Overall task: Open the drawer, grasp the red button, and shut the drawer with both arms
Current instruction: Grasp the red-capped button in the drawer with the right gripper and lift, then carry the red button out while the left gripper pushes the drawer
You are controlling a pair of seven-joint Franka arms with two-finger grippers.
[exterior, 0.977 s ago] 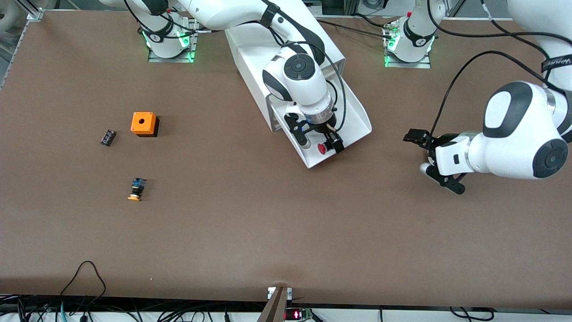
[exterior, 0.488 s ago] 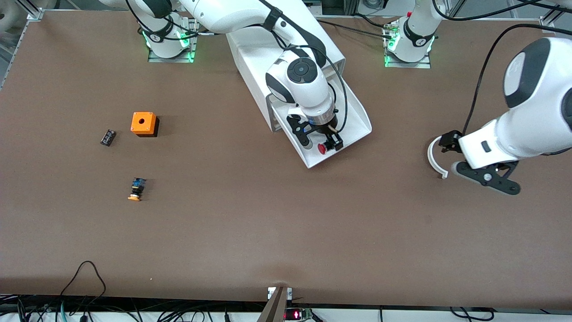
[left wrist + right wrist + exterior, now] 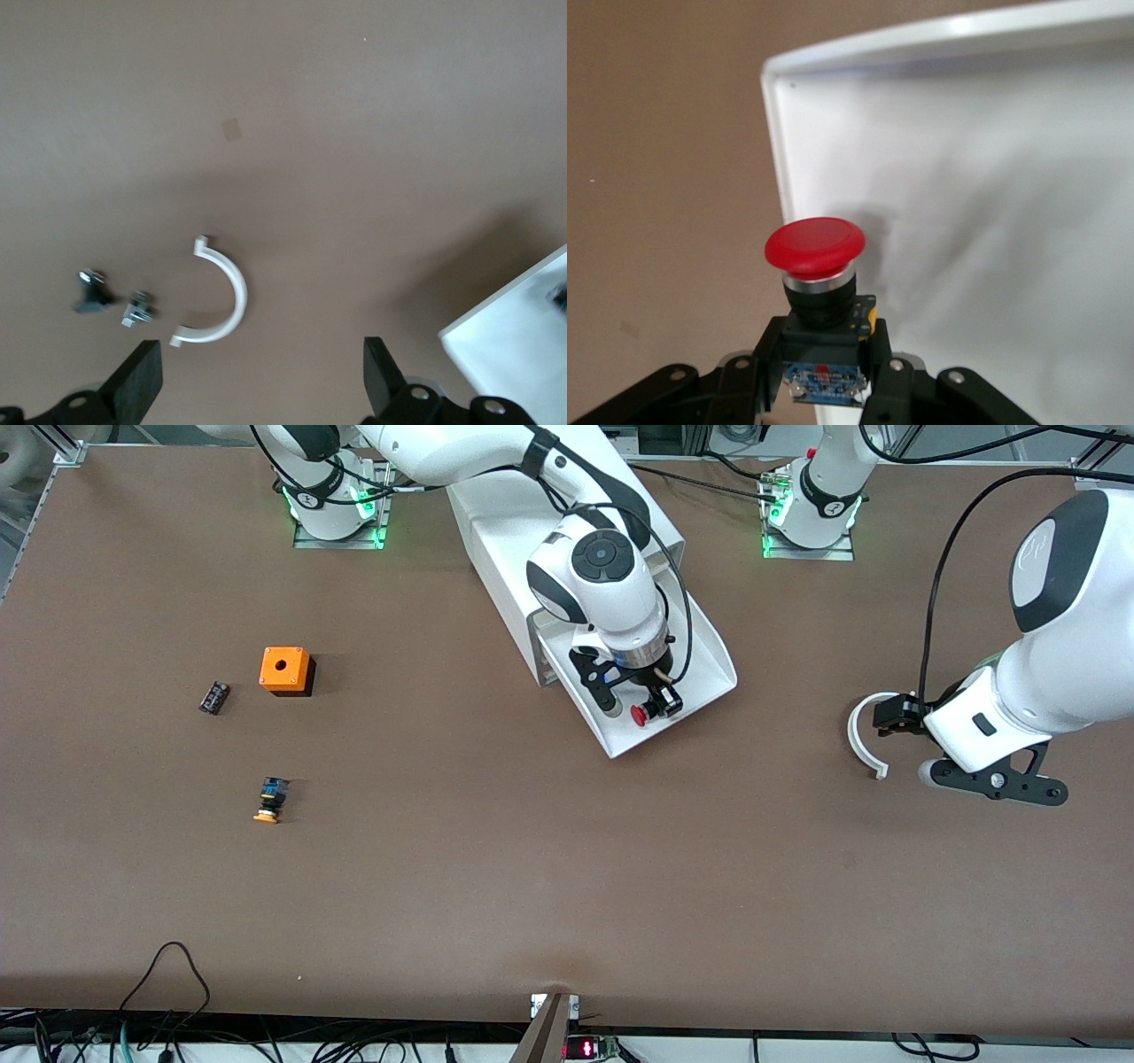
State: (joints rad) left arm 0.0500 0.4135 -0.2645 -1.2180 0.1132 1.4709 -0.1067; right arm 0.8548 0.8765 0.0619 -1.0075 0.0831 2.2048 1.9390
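Red-capped button (image 3: pixel 814 245) sits clamped by its black body in the right gripper (image 3: pixel 653 707), over the open drawer (image 3: pixel 700 657), so it can be lifted clear before the drawer is pushed in. Left gripper (image 3: pixel 257 382), jaws spread and empty, waits over bare table by a white ring piece (image 3: pixel 223 297), free for closing
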